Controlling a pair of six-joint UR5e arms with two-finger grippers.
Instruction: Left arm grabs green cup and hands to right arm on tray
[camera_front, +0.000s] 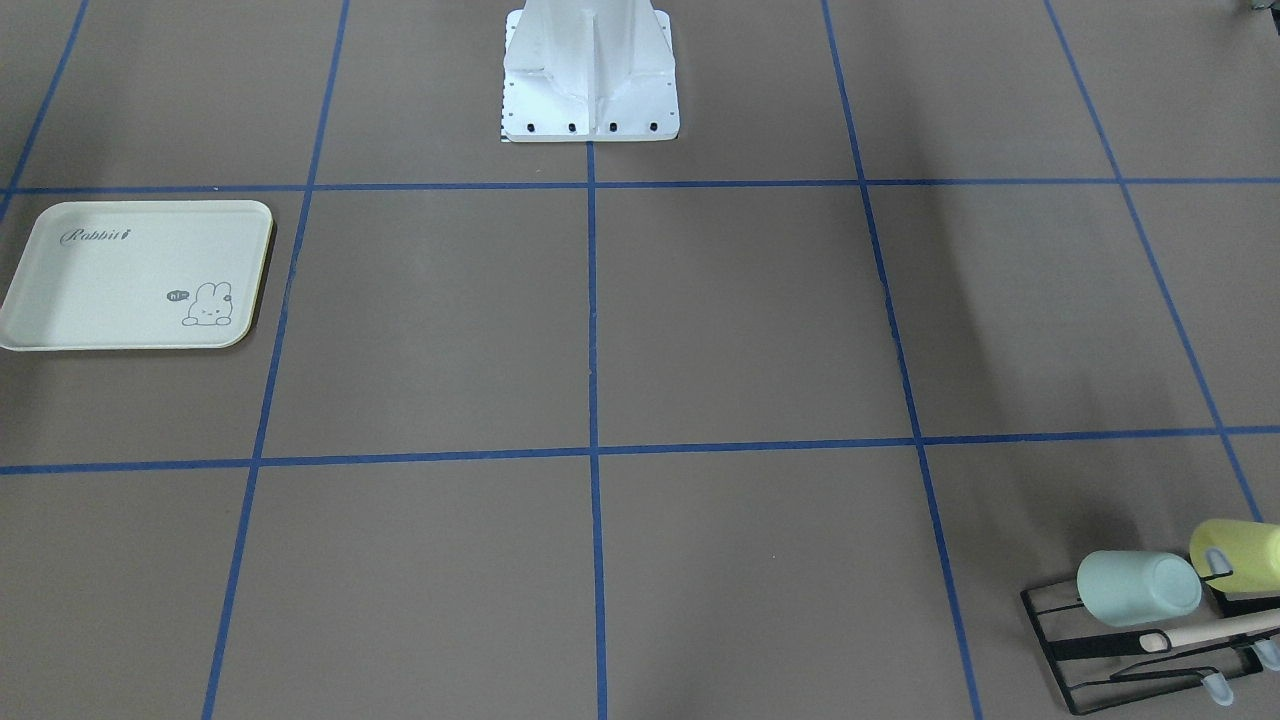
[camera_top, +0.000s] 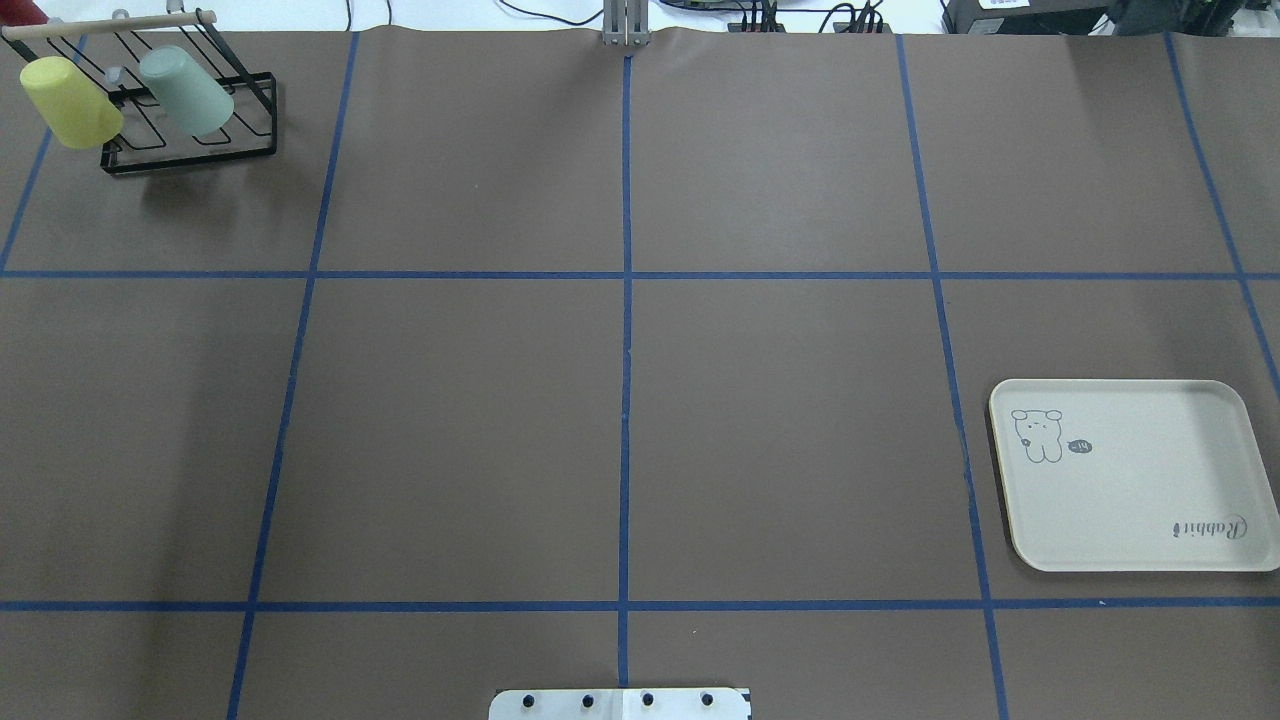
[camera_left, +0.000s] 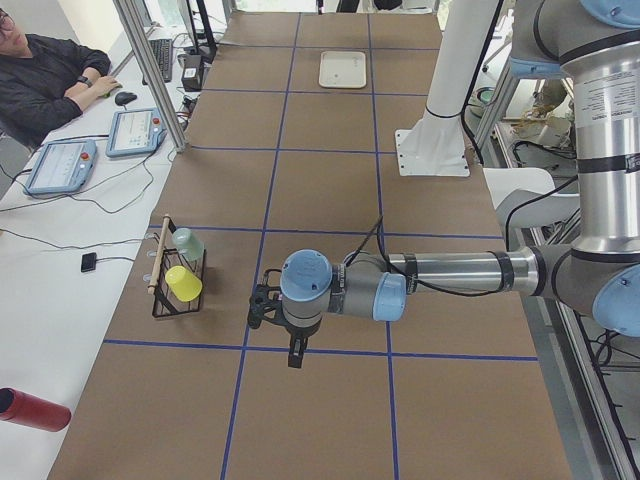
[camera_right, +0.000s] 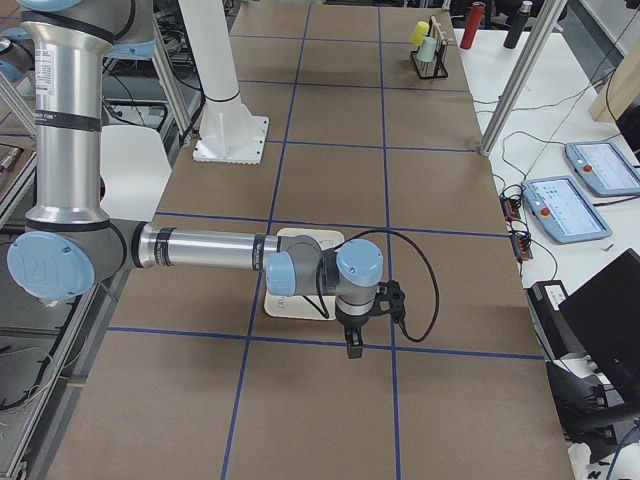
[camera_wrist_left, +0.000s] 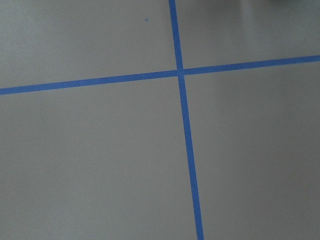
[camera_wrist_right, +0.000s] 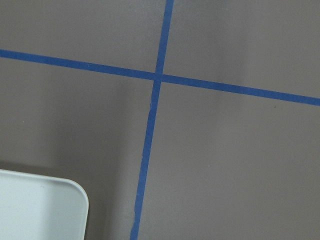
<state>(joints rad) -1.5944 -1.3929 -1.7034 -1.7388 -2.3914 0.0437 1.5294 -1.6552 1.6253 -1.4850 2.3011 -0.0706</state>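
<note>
The brown table (camera_top: 450, 420), gridded with blue tape, fills every view. My left arm (camera_left: 460, 272) stretches level above it in the view from the left end. My right arm (camera_right: 200, 248) does the same in the view from the right end. Neither arm appears in the overhead or front-facing views.

The tray (camera_top: 1120, 480) lies flat at the right edge of the worktop, nearer my base than the far edge, with nothing on it. In the right-end view my right wrist hangs over the side of it that faces the far edge.

The black wire rack (camera_top: 190, 160) stands in the far left corner.

My left gripper (camera_left: 296, 350) points down at bare table. Its wrist camera shows only a crossing of two tape lines. My right gripper (camera_right: 352, 342) also points down, and its camera shows a tape crossing and one rounded tray corner. Both show only in the side views, so I cannot tell how their jaws stand, and I see nothing held in either.

The green cup (camera_top: 186, 92) leans on the rack's prongs, its base toward the far edge. It is well apart from my left gripper, which is in the air further from the far edge. The yellow cup (camera_top: 68, 102) leans the same way just beside it, nearer the left edge. A thin wooden bar (camera_top: 110, 24) runs along the rack's top.
</note>
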